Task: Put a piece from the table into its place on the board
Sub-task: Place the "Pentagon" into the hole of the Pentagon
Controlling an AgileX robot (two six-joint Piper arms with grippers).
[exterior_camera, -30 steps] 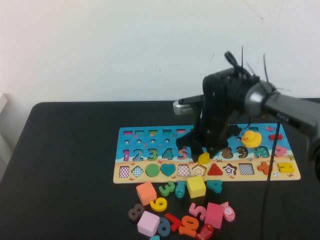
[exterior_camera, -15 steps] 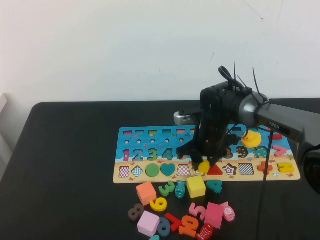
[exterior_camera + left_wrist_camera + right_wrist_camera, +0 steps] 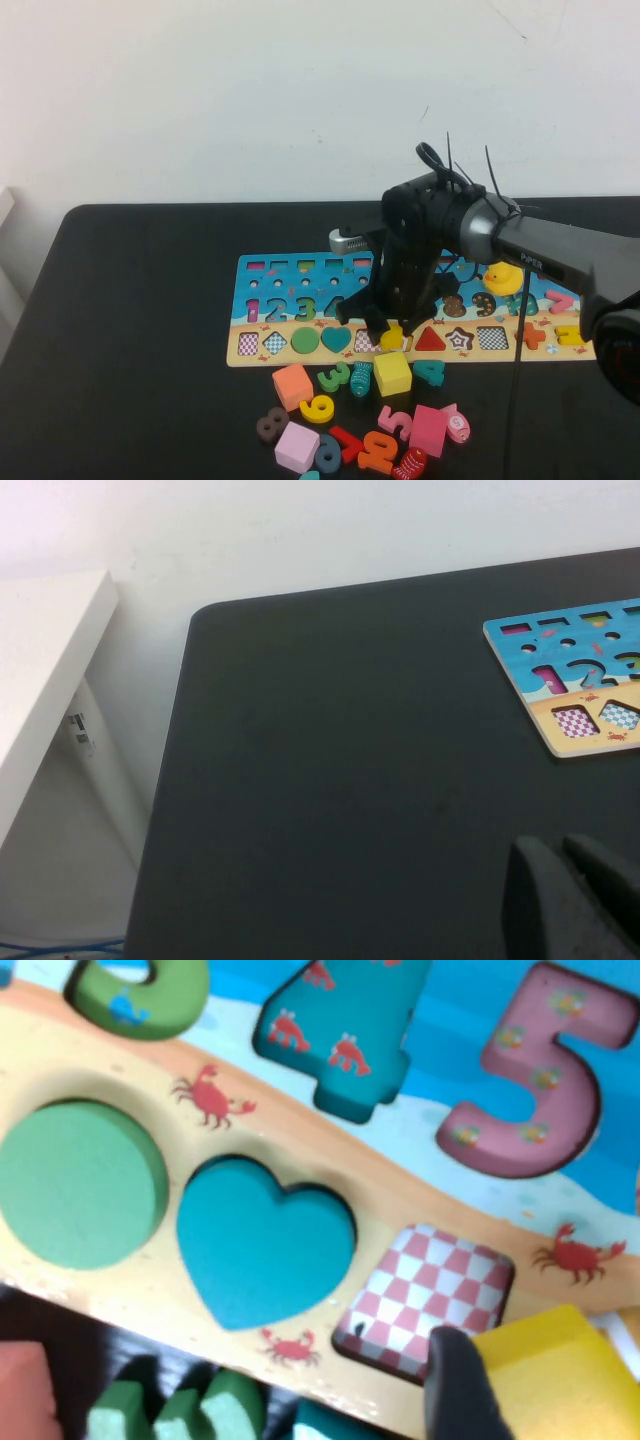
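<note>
Loose pieces [image 3: 360, 415]: foam-like numbers and blocks lying on the matte black table [image 3: 140, 340].
Left hand [image 3: 570, 900]: hovering above bare table, fingers closed together.
Right hand [image 3: 392, 336]: gripping yellow piece [image 3: 393, 337] over the board [image 3: 300, 285]'s shape row.

The right gripper [image 3: 392, 338] is pointing down from its outstretched arm, its fingers [image 3: 462, 1392] clamping a yellow piece [image 3: 548, 1378]; the left gripper [image 3: 575, 905] is held high, off by itself
</note>
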